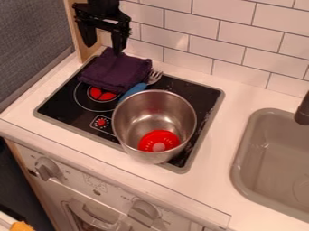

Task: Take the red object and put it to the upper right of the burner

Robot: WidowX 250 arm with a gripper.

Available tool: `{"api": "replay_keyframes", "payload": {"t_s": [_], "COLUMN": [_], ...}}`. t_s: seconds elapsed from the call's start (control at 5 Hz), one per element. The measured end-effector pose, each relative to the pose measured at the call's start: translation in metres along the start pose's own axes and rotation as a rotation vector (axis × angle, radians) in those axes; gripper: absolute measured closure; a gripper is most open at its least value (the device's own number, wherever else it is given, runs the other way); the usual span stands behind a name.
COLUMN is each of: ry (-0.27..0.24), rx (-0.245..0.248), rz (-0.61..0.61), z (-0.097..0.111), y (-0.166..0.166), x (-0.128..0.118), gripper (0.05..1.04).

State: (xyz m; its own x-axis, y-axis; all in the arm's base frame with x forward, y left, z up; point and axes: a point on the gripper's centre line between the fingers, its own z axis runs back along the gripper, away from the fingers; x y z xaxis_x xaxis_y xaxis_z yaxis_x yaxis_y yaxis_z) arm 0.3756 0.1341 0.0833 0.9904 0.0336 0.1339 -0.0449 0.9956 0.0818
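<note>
The black two-finger gripper (104, 42), spread wide and empty near the folded purple cloth (114, 71), had yet to grasp the round red object (166, 136) lying inside the silver metal pot (136, 110), and the next move called for reaching down to the cloth.

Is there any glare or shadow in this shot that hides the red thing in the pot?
In the camera view, bright highlights on the metal pot, a faint sheen on the wall tiles, deep darkness left of the oven front; none of it hides the red object.
</note>
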Motion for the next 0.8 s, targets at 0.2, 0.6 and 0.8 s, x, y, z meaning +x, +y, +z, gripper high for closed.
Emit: {"api": "replay_keyframes", "payload": {"t_s": [0.2, 0.6, 0.8], "ry": [0.034, 0.04, -0.026], "rx": [-0.016, -0.119, -0.137], "rz": [-0.005, -0.224, -0.358], "z": [-0.014, -0.025, 0.01], "y": [-0.003, -0.059, -0.083], "x": [-0.004, -0.018, -0.031], "gripper": [0.084, 0.084, 0.084]}}
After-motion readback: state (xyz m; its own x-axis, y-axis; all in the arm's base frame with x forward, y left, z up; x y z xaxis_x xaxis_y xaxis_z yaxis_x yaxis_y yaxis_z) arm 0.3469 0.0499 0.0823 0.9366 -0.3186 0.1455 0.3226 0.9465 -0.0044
